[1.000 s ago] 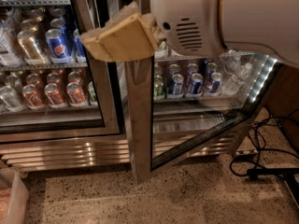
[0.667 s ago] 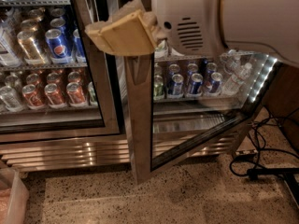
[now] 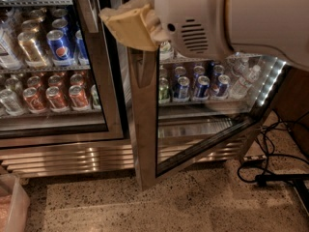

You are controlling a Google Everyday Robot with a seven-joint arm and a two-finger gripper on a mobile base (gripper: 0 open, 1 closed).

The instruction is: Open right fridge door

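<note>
Glass-paned, brushed-steel-framed right fridge door [image 3: 145,139] stands ajar, centre. Tan gripper [image 3: 131,25] at its upper edge beside vertical steel handle [image 3: 141,69]; open or closed: cannot tell. Door likely heavy, rigid; pull handle.

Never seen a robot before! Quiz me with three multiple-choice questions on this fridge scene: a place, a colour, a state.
1. Where is the end effector? A under the fridge; B high beside the frame of the right fridge door; C behind the robot.
2. The cans below the Pepsi can are: A green; B red; C purple.
3. The right fridge door is: A shut; B missing; C swung open.
B, it sits by the frame's top; B, their sides are red; C, its bottom corner juts over the floor.
</note>
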